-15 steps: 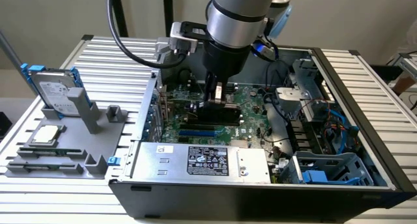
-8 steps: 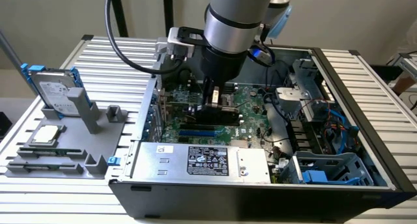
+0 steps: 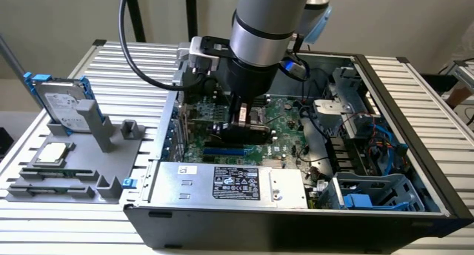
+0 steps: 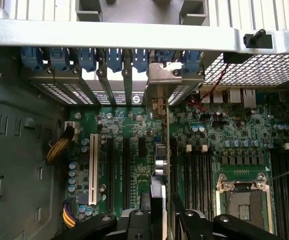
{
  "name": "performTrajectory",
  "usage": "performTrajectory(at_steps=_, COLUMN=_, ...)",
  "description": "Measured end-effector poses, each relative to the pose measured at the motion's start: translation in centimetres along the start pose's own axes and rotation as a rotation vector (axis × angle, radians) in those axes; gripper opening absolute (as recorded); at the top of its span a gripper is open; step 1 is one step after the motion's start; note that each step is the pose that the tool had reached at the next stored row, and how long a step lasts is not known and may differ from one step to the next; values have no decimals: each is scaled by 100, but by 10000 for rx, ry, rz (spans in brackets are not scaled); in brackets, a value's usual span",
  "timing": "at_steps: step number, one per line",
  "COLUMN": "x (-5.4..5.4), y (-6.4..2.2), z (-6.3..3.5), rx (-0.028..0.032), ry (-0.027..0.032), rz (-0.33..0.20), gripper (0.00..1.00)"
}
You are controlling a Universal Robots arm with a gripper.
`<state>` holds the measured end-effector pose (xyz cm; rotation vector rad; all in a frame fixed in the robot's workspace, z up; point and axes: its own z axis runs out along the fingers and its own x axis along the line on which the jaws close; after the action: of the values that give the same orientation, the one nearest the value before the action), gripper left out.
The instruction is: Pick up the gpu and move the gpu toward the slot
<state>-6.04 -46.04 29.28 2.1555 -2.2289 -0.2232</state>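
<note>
Gripper [image 3: 245,120] is down inside the open computer case [image 3: 296,233], over the motherboard [image 3: 285,127]. Jaws stand partly closed, one on each face of the gpu [image 3: 241,134], and clamp it. In the wrist view the gripper [image 4: 165,202] has black fingers [image 4: 156,197] on both sides of the thin card edge, with no gap to the card.

Gpu [image 4: 162,160] stands on its long edge, upright over the motherboard, black shroud facing out in the exterior view. Its silver end bracket [image 4: 170,80] sits at the motherboard's rear edge, against the row of expansion openings with blue clips [image 4: 114,59].

Slot [image 3: 222,152]: bright blue strip on the motherboard, just beside the gpu's lower edge. Cannot tell whether the card touches it.

Also on the motherboard: white slot [image 4: 93,167], well to one side of the card; black memory slots [image 4: 199,165] and the open CPU socket [image 4: 244,200] on the card's other side.

Power supply [image 3: 230,183] lies along the motherboard's near edge. Off the motherboard, outside the case, a hard drive [image 3: 63,105] stands in a grey fixture [image 3: 96,149].
</note>
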Motion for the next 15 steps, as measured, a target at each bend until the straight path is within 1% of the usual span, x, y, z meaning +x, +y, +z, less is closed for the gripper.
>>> performTrajectory(at_steps=5, x=7, y=2, z=50, rx=-6, ry=1, rz=2, gripper=26)
performTrajectory(at_steps=11, x=13, y=7, z=98, rx=-37, ry=1, rz=4, gripper=26)
performTrajectory(at_steps=15, x=16, y=19, z=127, rx=-44, ry=1, rz=9, gripper=26)
